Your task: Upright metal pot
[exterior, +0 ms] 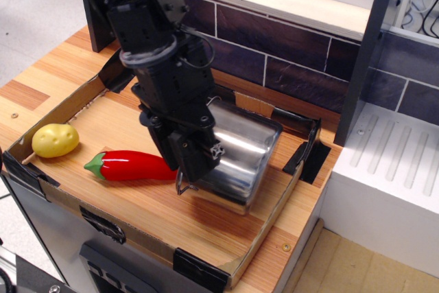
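Note:
The metal pot (pixel 245 147) is shiny steel and lies tilted on its side in the right half of the cardboard tray (pixel 269 228). Its bottom points to the right, slightly to the front, and its mouth to the left. My black gripper (pixel 195 162) comes down from the upper left and is shut on the pot's rim at the mouth end, hiding most of the opening. A thin wire loop handle (pixel 180 187) hangs below the fingers. The pot's lower side rests on the tray floor.
A red pepper (pixel 129 166) lies just left of the gripper, almost touching it. A yellow potato (pixel 55 140) sits at the tray's left end. A dark tiled wall (pixel 288 42) stands behind, with a dark post (pixel 367 46) and a white ribbed rack (pixel 394 169) at the right.

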{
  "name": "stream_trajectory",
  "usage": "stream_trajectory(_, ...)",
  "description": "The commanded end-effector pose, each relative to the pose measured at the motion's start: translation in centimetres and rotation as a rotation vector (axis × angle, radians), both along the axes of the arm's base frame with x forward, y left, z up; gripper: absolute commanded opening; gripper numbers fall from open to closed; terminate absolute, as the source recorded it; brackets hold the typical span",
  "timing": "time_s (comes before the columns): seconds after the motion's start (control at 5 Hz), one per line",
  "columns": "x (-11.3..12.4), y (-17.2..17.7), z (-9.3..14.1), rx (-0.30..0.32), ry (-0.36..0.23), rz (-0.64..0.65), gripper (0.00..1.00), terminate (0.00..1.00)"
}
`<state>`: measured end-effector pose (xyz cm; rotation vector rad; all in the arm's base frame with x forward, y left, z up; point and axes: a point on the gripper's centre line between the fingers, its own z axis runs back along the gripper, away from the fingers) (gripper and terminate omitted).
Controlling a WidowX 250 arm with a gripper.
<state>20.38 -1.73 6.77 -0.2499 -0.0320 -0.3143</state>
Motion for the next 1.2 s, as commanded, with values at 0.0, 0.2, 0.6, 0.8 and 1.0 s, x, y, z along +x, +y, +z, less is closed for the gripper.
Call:
stream_trajectory(0.0,1.8,0.6,2.9,0.329,-0.182,0.104,0.00,0.00)
stream_trajectory(0.2,2.1,0.5,3.3,0.460,-0.254,0.134,0.00,0.00)
stream_trajectory(0.6,2.8,-0.1,3.2,0.628,-0.238,0.119,0.00,0.00)
stream_trajectory(0.8,3.4,-0.5,3.0,0.661,-0.255,0.104,0.00,0.00)
stream_trajectory(1.0,4.2,-1.2,2.6,0.746,-0.294,0.083,0.00,0.00)
